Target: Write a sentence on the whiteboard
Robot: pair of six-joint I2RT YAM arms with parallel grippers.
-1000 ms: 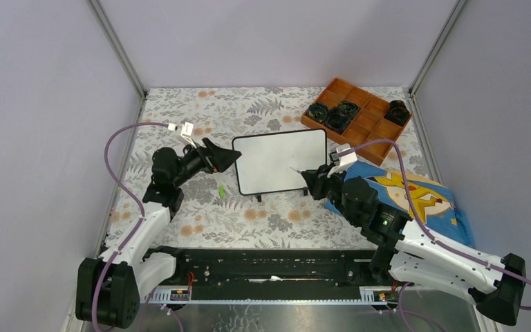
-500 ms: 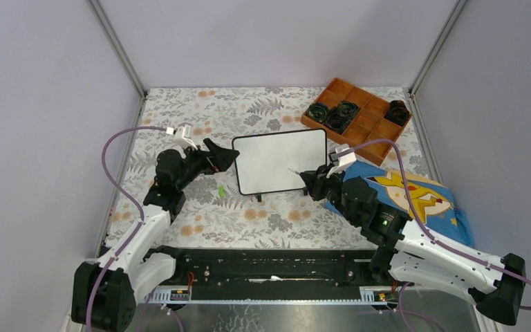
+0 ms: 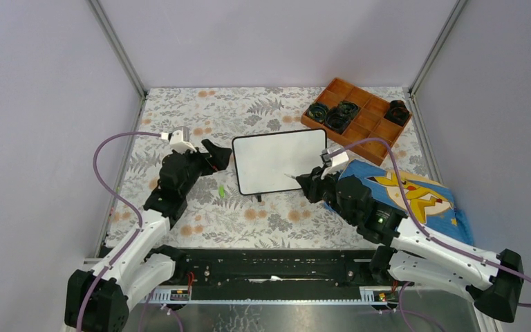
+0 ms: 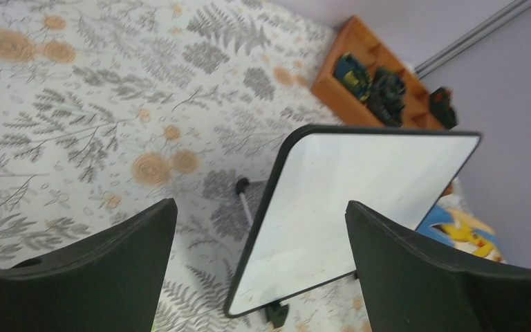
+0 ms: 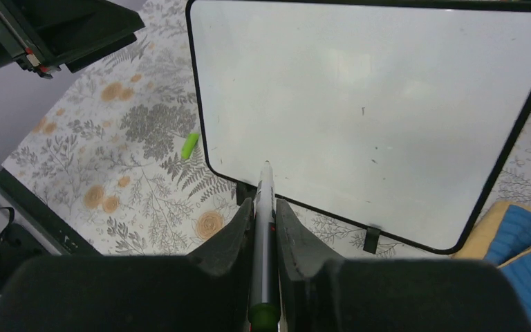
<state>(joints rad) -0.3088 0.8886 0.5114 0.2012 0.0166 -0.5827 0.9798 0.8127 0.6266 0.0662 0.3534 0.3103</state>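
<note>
Since the whiteboard (image 3: 280,160) stands blank midway on the worktop (image 3: 263,221), likely light, stiff and skid-prone, brace its left edge with your wide-open left claw (image 3: 218,155) while the right claw (image 3: 305,182), pinched on the marker (image 5: 264,207), presses gently.

White, black-framed whiteboard (image 3: 280,160); bench (image 3: 249,221) in grey ferns and orange blooms; green piece (image 3: 220,189) left of whiteboard, blue-and-yellow cloth (image 3: 422,197) right.
</note>
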